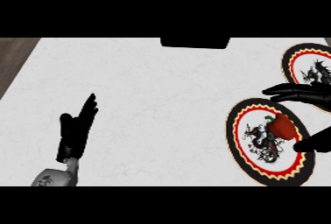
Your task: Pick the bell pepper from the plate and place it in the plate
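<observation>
I am at a kitchen counter, looking steeply down on my work surface. The counter top (155, 100) is pale white stone with faint grey veining, like marble. Two round plates with black rims, red and cream bands and a dark dragon motif sit on it, the near plate (241, 144) and the far plate (292, 65). Dark wood-grain flooring (14, 57) shows past the counter's left edge.

Left robot hand (76, 131) open, fingers up, right robot hand (309, 98) spread open

1 head view – looking steeply down on the white counter (149, 96), fairly near.
</observation>
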You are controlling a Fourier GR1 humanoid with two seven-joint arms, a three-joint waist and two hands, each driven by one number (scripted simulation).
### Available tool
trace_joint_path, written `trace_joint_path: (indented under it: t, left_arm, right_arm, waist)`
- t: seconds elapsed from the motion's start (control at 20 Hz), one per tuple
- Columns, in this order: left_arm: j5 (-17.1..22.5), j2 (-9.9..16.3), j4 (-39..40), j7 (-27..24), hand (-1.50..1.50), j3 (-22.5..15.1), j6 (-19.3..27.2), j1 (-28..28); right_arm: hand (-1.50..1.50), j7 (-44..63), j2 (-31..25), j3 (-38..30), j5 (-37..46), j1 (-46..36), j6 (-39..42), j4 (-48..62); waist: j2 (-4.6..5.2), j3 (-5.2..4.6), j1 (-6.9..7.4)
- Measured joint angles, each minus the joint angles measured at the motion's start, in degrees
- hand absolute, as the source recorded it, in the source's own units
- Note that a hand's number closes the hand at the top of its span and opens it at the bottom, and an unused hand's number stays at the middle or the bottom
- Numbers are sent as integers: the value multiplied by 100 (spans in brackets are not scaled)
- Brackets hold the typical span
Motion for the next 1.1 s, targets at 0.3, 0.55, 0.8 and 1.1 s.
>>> trace_joint_path:
  t: [0.3, 0.55, 0.8, 1.1]
  left_arm:
    - [-56, -8, -20, 106, 0, -11, 29, -55]
    - [-136, -85, 27, 111, 0, -43, 98, -79]
    - [-171, -65, 30, 132, 0, 2, 87, -89]
    - [-200, -73, -52, 182, 0, 32, 74, -11]
  right_arm:
    - [-150, -736, -553, 740, 1337, -305, -744, 337]
    - [-150, -1114, -874, 1466, 2253, -605, -1092, 737]
    - [-150, -1355, -573, 2052, 2986, -1051, -1394, 1547]
    - [-150, -1585, -129, 2399, 3428, -1547, -1654, 2512]
  waist:
    - [-19, -21, 17]
    - [-33, -33, -8]
    - [-45, -38, -31]
    - [-65, -42, -95]
